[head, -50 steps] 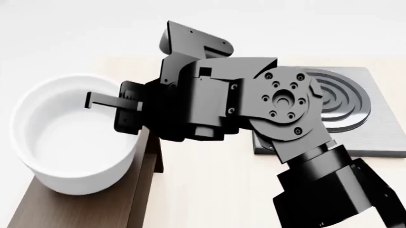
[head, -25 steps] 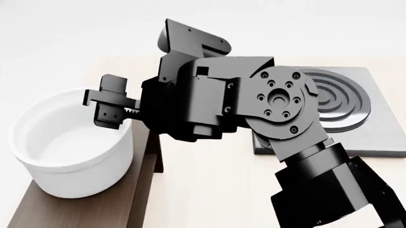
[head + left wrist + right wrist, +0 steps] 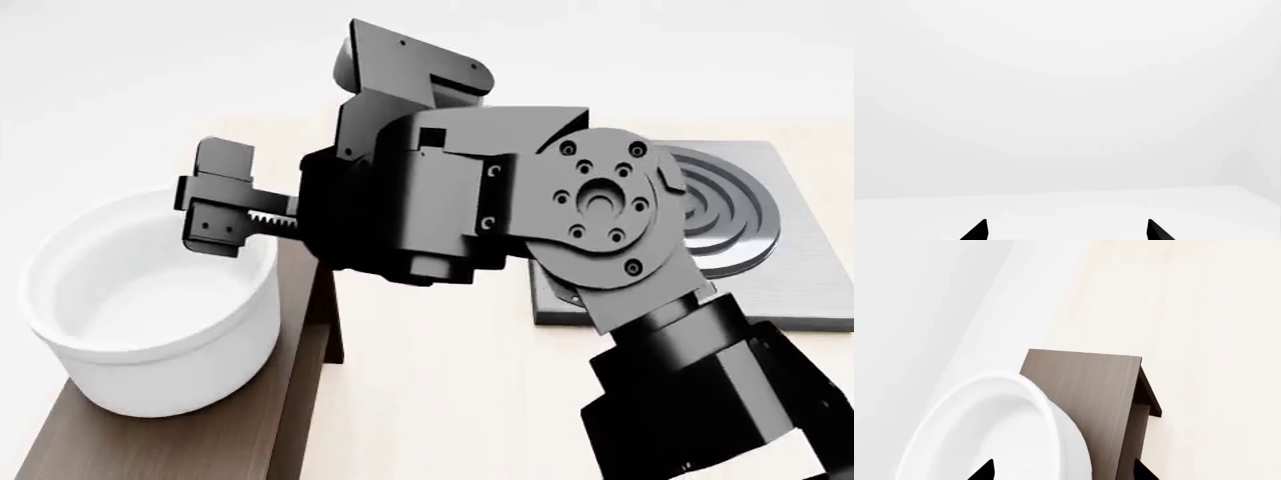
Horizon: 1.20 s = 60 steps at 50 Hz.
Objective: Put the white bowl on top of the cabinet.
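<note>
The white bowl [image 3: 147, 310] stands upright on the dark brown cabinet [image 3: 174, 440] at the left of the head view. My right gripper [image 3: 214, 200] is open just above the bowl's right rim, holding nothing and apart from the bowl. In the right wrist view the bowl [image 3: 1007, 430] sits on the cabinet top [image 3: 1087, 390], with the right gripper [image 3: 1062, 472] open and its tips spread over the bowl's rim. My left gripper [image 3: 1067, 231] is open with nothing between its tips, facing blank white space. It is out of the head view.
A grey square stove plate [image 3: 754, 220] with ringed grooves lies at the right on the light wood table [image 3: 441, 400]. My right arm's bulky links [image 3: 534, 230] fill the middle of the head view and hide part of the table.
My right gripper has come off the bowl's rim, opened and risen above it. The bowl dropped slightly and now rests still on the cabinet.
</note>
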Tool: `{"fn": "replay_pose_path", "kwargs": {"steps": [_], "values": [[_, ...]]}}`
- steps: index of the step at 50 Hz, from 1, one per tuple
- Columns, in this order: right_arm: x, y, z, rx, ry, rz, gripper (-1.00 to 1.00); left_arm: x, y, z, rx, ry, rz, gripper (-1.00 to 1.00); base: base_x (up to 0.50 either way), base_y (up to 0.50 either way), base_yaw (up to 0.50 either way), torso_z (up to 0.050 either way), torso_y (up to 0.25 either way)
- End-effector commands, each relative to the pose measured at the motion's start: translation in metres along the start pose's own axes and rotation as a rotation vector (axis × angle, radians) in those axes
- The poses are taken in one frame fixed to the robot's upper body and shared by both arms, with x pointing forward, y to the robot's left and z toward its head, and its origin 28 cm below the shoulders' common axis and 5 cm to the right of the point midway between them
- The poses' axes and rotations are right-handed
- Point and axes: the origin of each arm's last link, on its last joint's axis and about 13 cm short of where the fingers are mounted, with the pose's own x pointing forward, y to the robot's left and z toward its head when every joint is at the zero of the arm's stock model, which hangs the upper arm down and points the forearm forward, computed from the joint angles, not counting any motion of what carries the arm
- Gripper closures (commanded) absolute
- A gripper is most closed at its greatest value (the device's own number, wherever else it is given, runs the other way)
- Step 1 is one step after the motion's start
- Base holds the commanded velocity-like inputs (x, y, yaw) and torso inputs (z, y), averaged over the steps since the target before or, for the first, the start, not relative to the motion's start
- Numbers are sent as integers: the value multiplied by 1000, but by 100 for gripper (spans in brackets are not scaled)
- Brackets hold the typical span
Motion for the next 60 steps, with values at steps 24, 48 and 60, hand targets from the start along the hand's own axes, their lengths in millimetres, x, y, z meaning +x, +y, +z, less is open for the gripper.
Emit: {"fn": "replay_pose_path", "kwargs": {"steps": [24, 48, 60], "values": [[-71, 19, 11, -135, -191, -77, -100, 0, 1, 1, -7, -1, 0, -100, 0, 0, 0, 0, 0], [-111, 26, 9, -200, -392, -176, -100, 0, 0, 2, -7, -3, -2, -100, 0, 0, 0, 0, 0], [-134, 33, 10, -196, -647, -296, -100, 0, 0, 2, -8, -2, -2, -100, 0, 0, 0, 0, 0]]}}
